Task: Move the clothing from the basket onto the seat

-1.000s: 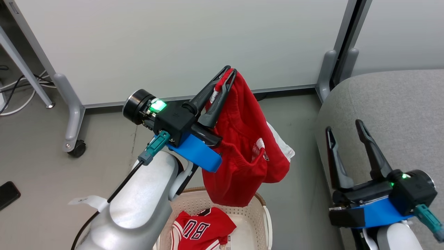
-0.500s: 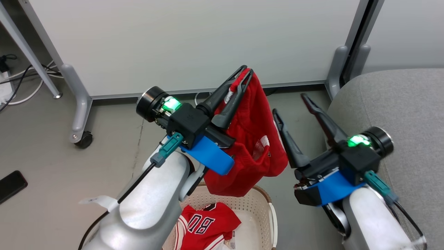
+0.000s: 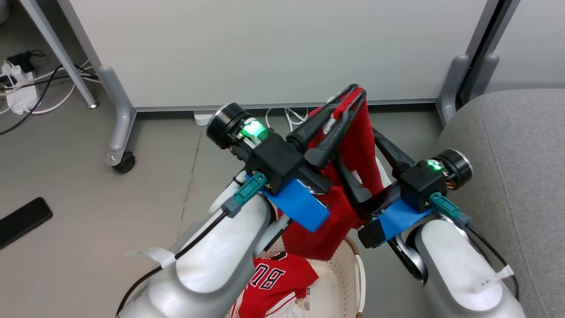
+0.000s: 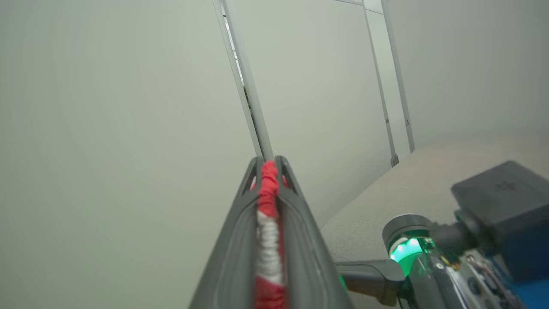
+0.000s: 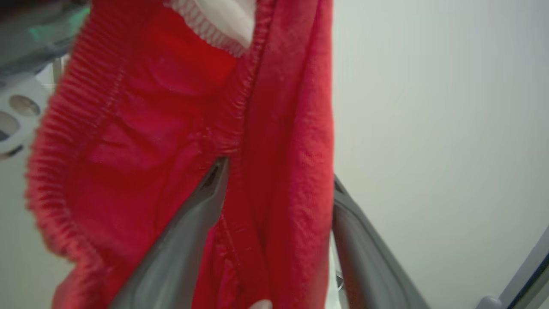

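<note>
I count two garments, one basket, one seat and my two grippers. My left gripper (image 3: 355,93) is clamped tight on the gathered edge of the first garment, soft red shorts with a broad white band (image 3: 359,128). They hang from my fingertips above the far rim of the cream perforated plastic basket (image 3: 342,269). Their lowest fold reaches down close to that rim, though I cannot tell whether it touches. The second garment, a red jersey with dark numerals (image 3: 278,282), lies inside the basket towards its left wall, partly behind my left forearm. The large grey woven seat (image 3: 521,176) stands to the right of the basket, apart from it, with neither garment on it.

My right gripper (image 3: 356,145) is spread wide. From the head it merely looks pressed against the hanging cloth, but my right wrist camera shows a thick red fold (image 5: 141,141) running between my two parted fingers (image 5: 180,240), neither yet pinching it. My left wrist camera shows what the head hides: red and white cloth (image 4: 269,193) squeezed in the slit of the left gripper (image 4: 268,165), with the seat (image 4: 429,180) pale beyond.
</note>
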